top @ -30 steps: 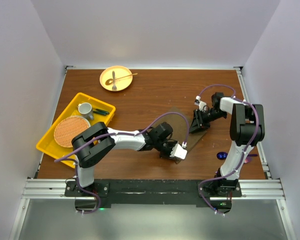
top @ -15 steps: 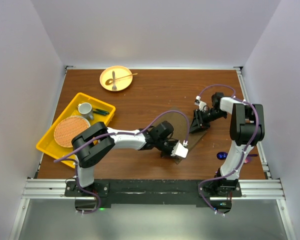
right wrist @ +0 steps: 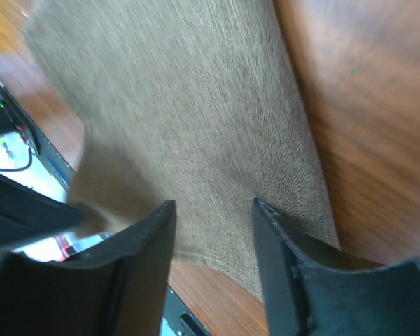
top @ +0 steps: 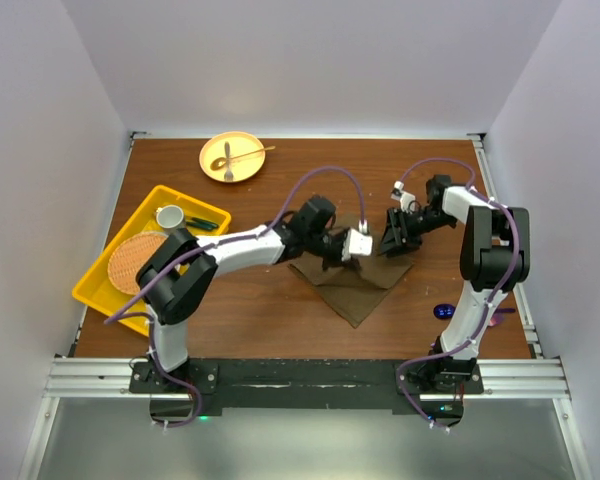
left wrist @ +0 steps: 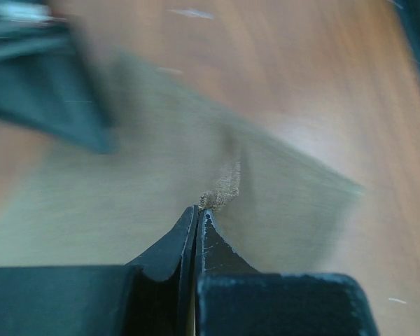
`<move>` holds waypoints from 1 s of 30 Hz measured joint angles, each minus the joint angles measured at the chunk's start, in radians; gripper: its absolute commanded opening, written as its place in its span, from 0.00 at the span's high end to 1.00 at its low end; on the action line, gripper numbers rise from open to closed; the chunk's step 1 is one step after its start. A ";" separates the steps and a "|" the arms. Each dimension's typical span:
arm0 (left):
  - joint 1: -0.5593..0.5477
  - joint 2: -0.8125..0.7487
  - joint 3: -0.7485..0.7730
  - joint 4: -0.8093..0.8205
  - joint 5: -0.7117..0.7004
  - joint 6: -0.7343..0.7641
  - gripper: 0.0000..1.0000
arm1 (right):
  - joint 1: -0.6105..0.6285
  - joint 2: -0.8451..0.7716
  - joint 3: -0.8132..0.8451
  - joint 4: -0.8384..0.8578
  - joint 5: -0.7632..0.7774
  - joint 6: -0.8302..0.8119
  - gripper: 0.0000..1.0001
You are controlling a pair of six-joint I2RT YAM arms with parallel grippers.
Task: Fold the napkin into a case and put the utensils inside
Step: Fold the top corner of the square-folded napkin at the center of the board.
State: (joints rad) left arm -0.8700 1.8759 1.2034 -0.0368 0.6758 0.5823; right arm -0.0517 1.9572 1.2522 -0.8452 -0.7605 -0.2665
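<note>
Left gripper [left wrist: 197, 211]: jaws pressed together, pinching a raised fold of the napkin [left wrist: 287, 189]. Right gripper [right wrist: 211, 206]: jaws apart, cloth visible between them. The left wrist view is motion-blurred.

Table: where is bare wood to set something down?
Free: the far strip right of the yellow plate, and the near strip between the yellow tray and the napkin. Crowded: the middle, where the left gripper and right gripper meet.
</note>
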 measured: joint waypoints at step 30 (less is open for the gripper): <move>0.246 0.402 0.482 -0.003 -0.048 -0.152 1.00 | -0.034 0.040 0.132 -0.043 0.076 -0.095 0.60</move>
State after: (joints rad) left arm -0.6243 2.2784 1.6852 -0.0399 0.6273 0.4301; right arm -0.0856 1.9972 1.3838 -0.8886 -0.6849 -0.3618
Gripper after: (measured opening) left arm 0.018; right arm 0.465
